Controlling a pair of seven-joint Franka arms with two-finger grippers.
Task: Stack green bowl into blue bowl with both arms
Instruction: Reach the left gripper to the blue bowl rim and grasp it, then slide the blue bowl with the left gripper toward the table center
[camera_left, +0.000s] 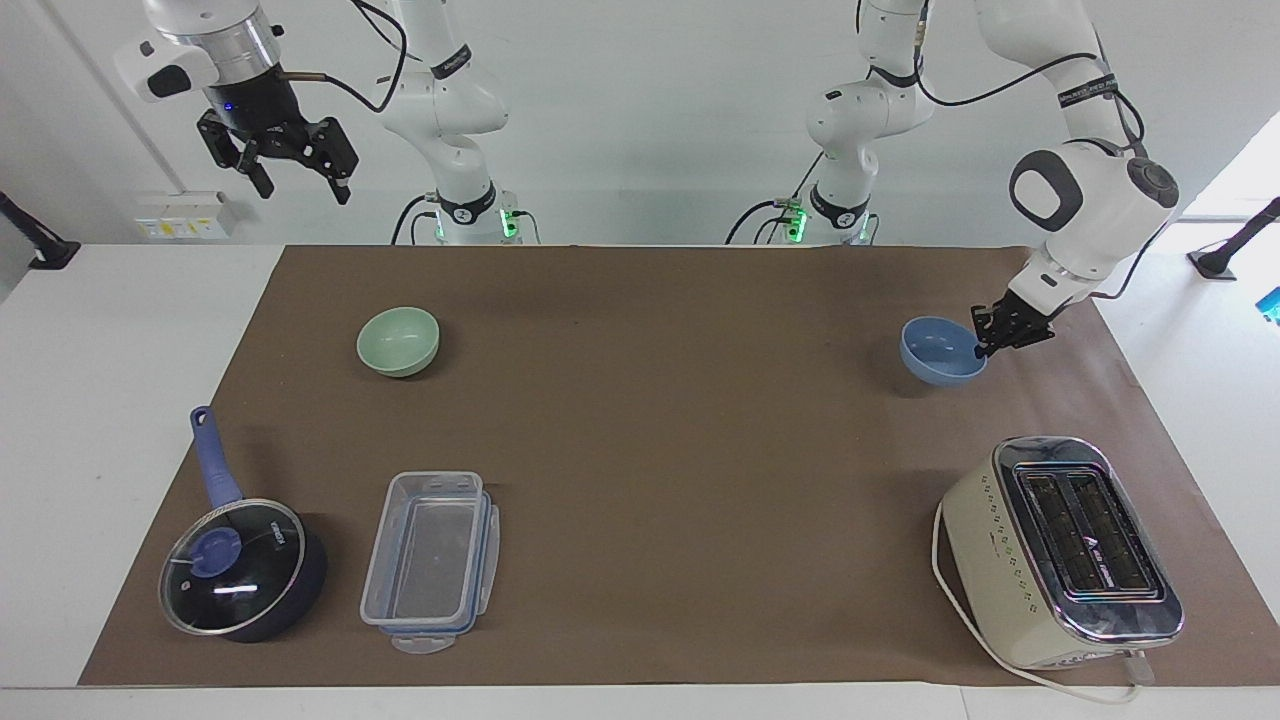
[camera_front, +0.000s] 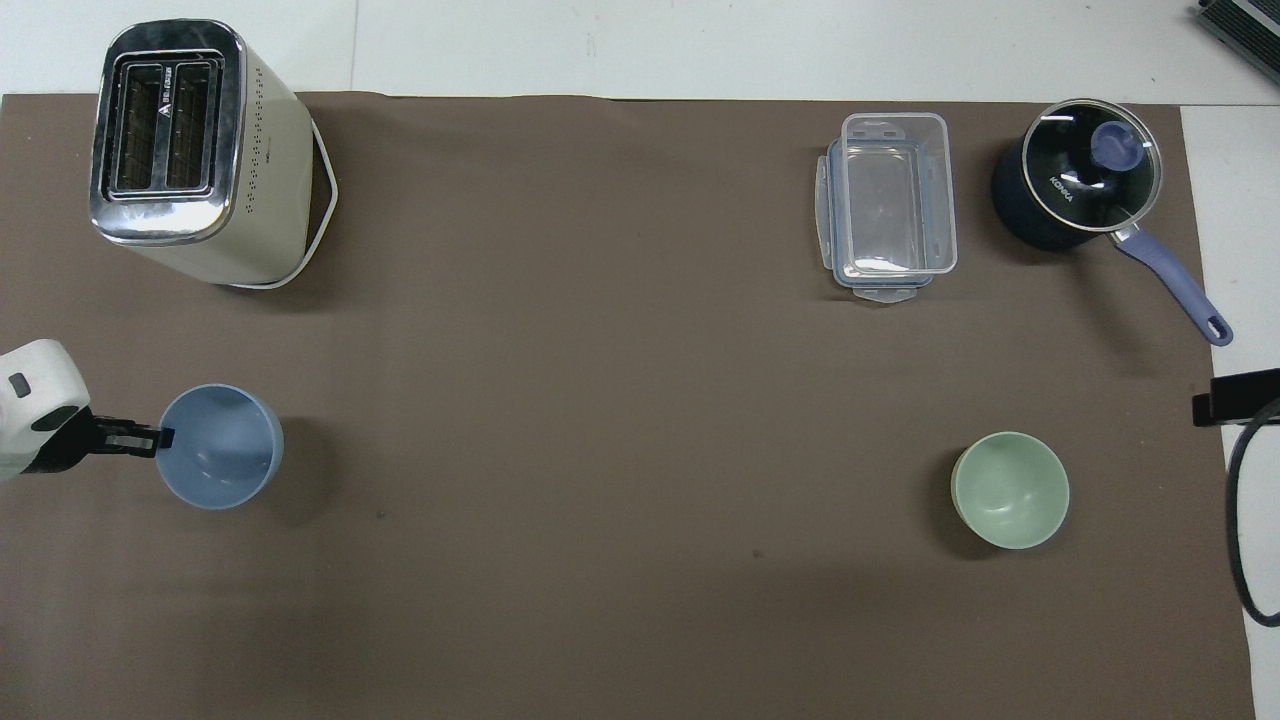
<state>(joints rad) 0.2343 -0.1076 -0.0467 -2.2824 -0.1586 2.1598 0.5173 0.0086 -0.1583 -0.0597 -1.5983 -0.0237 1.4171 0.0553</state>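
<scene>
"KONKA" on the saucepan lid

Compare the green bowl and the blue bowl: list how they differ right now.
The green bowl is pale mint; the blue bowl is periwinkle.
The green bowl sits flat on the brown mat, untouched; the blue bowl is pinched at its rim by the left gripper, lifted and tilted.
The green bowl is at the right arm's end of the table, the blue bowl at the left arm's end.
Both are plain, matte, round and look alike in size.
</scene>
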